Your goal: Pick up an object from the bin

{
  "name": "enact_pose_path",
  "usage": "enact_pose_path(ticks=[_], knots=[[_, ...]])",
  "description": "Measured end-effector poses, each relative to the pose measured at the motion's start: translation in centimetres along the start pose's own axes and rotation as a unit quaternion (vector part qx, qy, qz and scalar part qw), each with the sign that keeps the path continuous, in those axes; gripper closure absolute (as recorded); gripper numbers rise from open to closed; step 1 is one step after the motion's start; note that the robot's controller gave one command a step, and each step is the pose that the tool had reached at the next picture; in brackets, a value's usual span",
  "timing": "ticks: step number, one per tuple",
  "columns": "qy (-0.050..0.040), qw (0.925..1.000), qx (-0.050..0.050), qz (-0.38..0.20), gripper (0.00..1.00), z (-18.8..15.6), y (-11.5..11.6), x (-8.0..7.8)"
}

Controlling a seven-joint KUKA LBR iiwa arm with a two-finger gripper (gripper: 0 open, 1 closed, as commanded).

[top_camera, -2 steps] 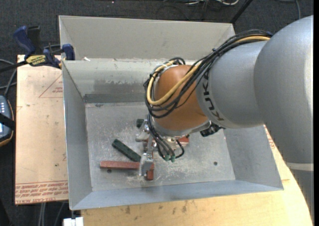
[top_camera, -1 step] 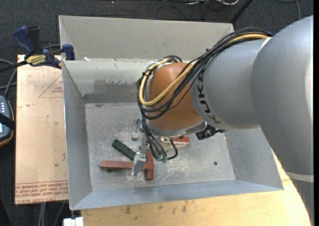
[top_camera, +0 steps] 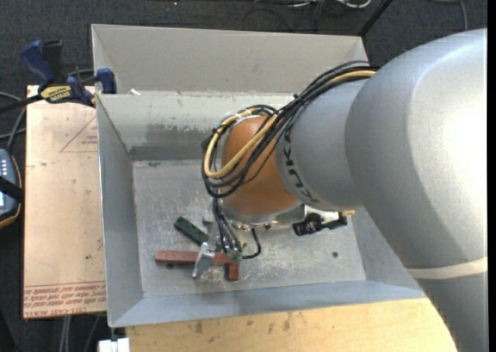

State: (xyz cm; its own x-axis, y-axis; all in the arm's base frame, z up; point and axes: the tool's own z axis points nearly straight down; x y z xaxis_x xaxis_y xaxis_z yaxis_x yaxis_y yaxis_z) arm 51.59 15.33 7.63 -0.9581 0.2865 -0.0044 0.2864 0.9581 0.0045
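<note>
My gripper (top_camera: 207, 260) is low over the near part of the bin floor, reaching down from under the orange cover. It sits right on a reddish-brown bar (top_camera: 175, 257) that lies flat and runs left to right, its right end (top_camera: 231, 268) showing past the gripper. The gripper's metal tip touches or covers the bar's middle. A dark green flat strip (top_camera: 188, 228) lies slanted just behind and to the left of the gripper. Whether the bar is gripped is hidden.
A small black piece with a white part (top_camera: 313, 225) lies on the bin floor to the right, half under the arm. The arm and its cables cover the bin's middle and right. Bare floor shows at the left and along the back wall.
</note>
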Motion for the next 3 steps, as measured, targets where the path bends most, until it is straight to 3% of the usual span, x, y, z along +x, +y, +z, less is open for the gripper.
enact_pose_path(ticks=[1, 2, 3], knots=[[-0.018, 0.9995, -0.007, -0.024, 1.0, 0.19, 1.0, -0.82], [-0.0172, 0.9995, -0.006, -0.027, 1.0, 0.02, 1.03, -0.71], [-0.0104, 0.9995, -0.004, -0.03, 1.0, -0.4, 1.01, -0.48]])
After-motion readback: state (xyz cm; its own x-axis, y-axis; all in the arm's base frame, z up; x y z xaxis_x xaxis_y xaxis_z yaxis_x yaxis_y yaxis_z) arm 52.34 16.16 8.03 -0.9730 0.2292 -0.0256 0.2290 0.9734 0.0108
